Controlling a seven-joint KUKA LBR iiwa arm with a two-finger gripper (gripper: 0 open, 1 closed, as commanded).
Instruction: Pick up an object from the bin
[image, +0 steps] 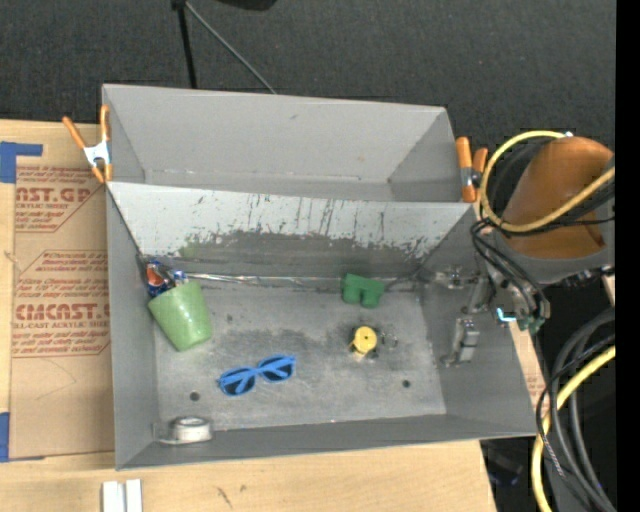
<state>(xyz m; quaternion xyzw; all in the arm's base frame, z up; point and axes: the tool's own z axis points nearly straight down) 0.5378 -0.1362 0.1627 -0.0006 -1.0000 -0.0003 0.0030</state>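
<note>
Grey metal bin (290, 150) sits mid-frame. Your gripper (463, 340) hangs at its right side over the sloping wall, clear of every loose thing. You cannot tell whether it is apart or together. A small yellow piece (364, 341) lies nearest, to its left, with a green block (362, 290) above that.

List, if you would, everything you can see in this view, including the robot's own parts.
bin: one, grey metal, centre of view
cup: one, light green, left side of the floor
small item: one, blue and orange, behind the cup, kind unclear
block: one, green, back, right of centre
small piece: one, yellow, in front of the block
sunglasses: one pair, blue, front, left of centre
round thing: one, silver-grey, front left corner
arm: one, orange cover, yellow and black cables, right of bin
jaws: one pair, grey, by the right wall
</note>
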